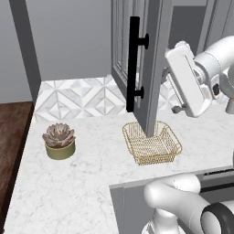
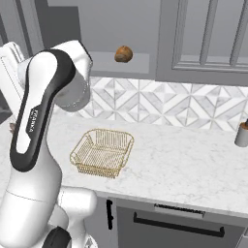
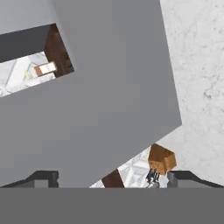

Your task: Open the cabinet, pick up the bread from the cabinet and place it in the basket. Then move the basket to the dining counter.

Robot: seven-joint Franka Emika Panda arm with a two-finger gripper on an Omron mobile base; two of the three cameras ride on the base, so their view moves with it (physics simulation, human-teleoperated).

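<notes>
Grey wall cabinet with framed glass-paned door (image 1: pixel 153 55) stands open, door swung out edge-on over the white marble worktop (image 1: pixel 77 183), long vertical black bar handle (image 1: pixel 133 64) facing the left base camera. White arm's hand sits just right of the door edge, raised above the worktop. In the hand view a grey cabinet panel (image 3: pixel 109 87) lies close ahead; two-finger gripper (image 3: pixel 113 178) is released, dark tips spread wide at the bottom corners, nothing between them. Shallow square gold wire-mesh basket (image 2: pixel 102 152) rests on the worktop below the cabinet, under the door's lower edge. Small round golden-brown bread bun (image 2: pixel 123 54) sits on the cabinet's bottom shelf, above the basket, apart from the gripper. Potted pink-green succulent (image 1: pixel 59 140) sits left of the basket, well apart.
</notes>
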